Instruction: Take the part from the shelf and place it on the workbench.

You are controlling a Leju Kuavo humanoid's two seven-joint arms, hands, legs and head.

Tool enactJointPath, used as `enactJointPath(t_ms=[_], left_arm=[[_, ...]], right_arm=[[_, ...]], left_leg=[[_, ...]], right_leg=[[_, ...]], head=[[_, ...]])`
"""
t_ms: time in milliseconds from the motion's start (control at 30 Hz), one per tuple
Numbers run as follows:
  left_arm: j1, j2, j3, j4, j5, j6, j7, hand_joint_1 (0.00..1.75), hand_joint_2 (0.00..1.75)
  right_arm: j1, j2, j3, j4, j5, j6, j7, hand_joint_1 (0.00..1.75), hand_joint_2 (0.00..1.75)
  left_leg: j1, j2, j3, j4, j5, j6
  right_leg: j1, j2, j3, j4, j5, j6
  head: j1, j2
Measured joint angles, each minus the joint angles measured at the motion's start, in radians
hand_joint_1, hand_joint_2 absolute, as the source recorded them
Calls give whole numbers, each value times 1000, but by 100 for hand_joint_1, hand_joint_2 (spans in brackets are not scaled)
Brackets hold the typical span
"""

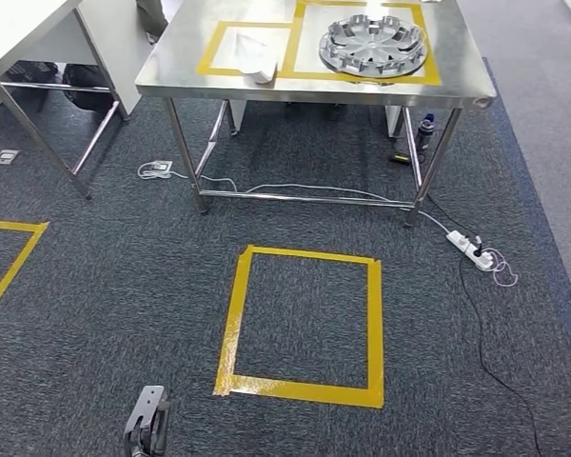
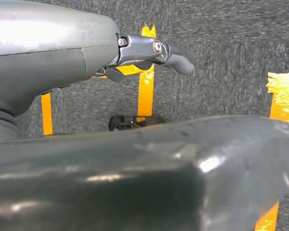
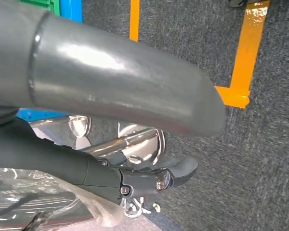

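The steel workbench [image 1: 182, 48] stands ahead, with yellow tape squares marked on its top. Lying in the left square is a white bagged item [image 1: 257, 57]. A large round silver part [image 1: 374, 43] fills the right square. In the right wrist view my right hand [image 3: 143, 180] is empty over grey carpet. My left hand [image 1: 146, 424] hangs low at the bottom of the head view. Its fingers [image 2: 150, 50] are stretched out and hold nothing.
A yellow tape square [image 1: 305, 324] marks the carpet in front of the workbench. A white power strip [image 1: 473, 249] and loose cables lie by the bench's right legs. A second table [image 1: 24, 29] stands at the far left. Blue and green bins [image 3: 68, 9] are behind my right hand.
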Motion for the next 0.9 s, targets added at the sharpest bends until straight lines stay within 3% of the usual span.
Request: enactJointPath(t_ms=[67,167,233,300,333,367,400,500,567,667,900], left_arm=[[-3,0,-1,0,1,0,-2,0,0],[-4,-1,-2,1,1,1,-7,0,0],[-5,-1,-2,2,2,1,-11,0,0],[-6,-1,-2,4,2,1,-14,0,0],[-6,0,-3,4,3,1,-14,0,0],[-6,-1,-3,5,3,0,-14,0,0],[-6,-1,-3,6,4,0,-14,0,0],[-7,-3,-3,8,4,0,-15,0,0],[-9,-4,-3,8,4,0,-15,0,0],[-9,-4,-4,10,8,0,-16,0,0],[-10,-5,-6,16,18,-8,-16,0,0]], right_arm=[[-1,-3,6,0,-8,-4,0,0,0],[-2,-8,19,0,-27,-12,0,0,0],[-3,-14,30,0,-39,-17,-1,0,0],[-3,-19,39,1,-45,-20,-1,0,0],[-3,-21,42,2,-46,-20,-1,0,0],[-2,-22,45,3,-47,-21,-2,0,0],[-2,-23,48,3,-47,-21,-2,0,0],[-4,-28,54,4,-48,-21,-2,0,0],[-6,-30,57,5,-51,-24,-2,0,0],[-4,-33,68,6,-67,-30,-3,0,0],[-18,-49,116,7,-145,-47,-13,0,0]], left_leg=[[-4,-2,43,-83,-17,10],[-4,-1,35,-102,-17,37],[-3,1,27,-107,-6,54],[-9,2,16,-106,2,63],[-12,3,11,-105,5,65],[-15,3,8,-104,7,66],[-18,3,6,-103,9,66],[-25,3,3,-97,10,64],[-31,3,-5,-89,10,62],[-32,3,-16,-84,15,66],[-27,3,-18,-90,23,54]], right_leg=[[1,0,-14,9,8,13],[-1,1,-33,22,6,32],[-2,4,-71,97,-45,38],[-2,6,-131,236,-114,42],[-2,7,-152,291,-133,42],[-2,7,-156,311,-132,41],[-1,7,-140,289,-112,38],[5,6,-27,84,-29,19],[7,6,9,13,-17,14],[9,7,7,6,-14,17],[13,7,3,9,-11,11]], head=[[0,0],[0,0],[4,0],[7,0],[7,0],[7,0],[7,0],[7,0],[6,0],[6,0],[6,0]])
